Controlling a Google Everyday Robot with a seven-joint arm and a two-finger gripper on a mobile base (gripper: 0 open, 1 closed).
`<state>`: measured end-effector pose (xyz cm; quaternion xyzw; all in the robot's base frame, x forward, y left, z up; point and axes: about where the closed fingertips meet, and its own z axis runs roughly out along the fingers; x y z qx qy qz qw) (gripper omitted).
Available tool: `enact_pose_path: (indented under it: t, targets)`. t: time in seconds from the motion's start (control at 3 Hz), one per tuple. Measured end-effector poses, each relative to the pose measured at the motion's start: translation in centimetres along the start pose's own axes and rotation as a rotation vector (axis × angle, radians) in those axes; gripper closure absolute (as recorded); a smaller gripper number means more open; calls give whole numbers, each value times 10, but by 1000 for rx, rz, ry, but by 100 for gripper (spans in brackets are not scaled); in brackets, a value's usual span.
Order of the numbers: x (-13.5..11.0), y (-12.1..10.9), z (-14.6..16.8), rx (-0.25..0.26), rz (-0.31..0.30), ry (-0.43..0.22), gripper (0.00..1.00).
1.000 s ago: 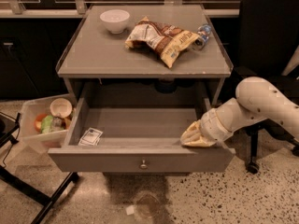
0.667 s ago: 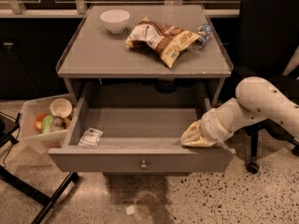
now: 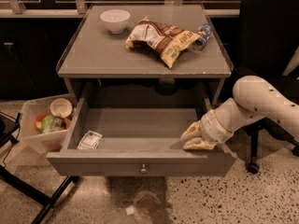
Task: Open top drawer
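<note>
Nearest the camera, the top drawer (image 3: 93,163) is seen drawn well out of the cabinet. Its 1 small round knob (image 3: 143,169) is unheld at the middle of the flat grey front. The drawer floor is exposed almost to the back wall, so the opening is judged practically complete.

Just behind the front panel, at the drawer's right end, the gripper (image 3: 198,138) is lowered inside the drawer, beside the right wall and close to the inner face of the front. It is spread wide, and contact with the panel cannot be confirmed. At the left end, a small flat packet (image 3: 89,140) is lying on the drawer floor, well apart from the gripper.

If any pull is left, it is best applied slowly and straight outward along the runners, because force given at 1 corner rather than at the centre could skew the drawer and jam it. The pull should be stopped short of the end of travel. When the gripper is taken out, it is best raised clear of the rim first, so that the front is not nudged inward.

Farther back, the cabinet top (image 3: 88,55) is loaded with 1 white bowl (image 3: 115,20), a crumpled snack bag (image 3: 161,37) and a small bottle (image 3: 202,34). Jerks should be avoided so that these are not shaken.
</note>
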<state>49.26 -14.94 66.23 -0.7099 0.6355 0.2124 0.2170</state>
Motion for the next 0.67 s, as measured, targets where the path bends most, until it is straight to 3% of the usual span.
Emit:
enact_pose_path:
  t: [0.33,0.67]
  targets:
    - [2,4,0,-19,-7,11,0]
    - [2,4,0,-19,-7,11,0]
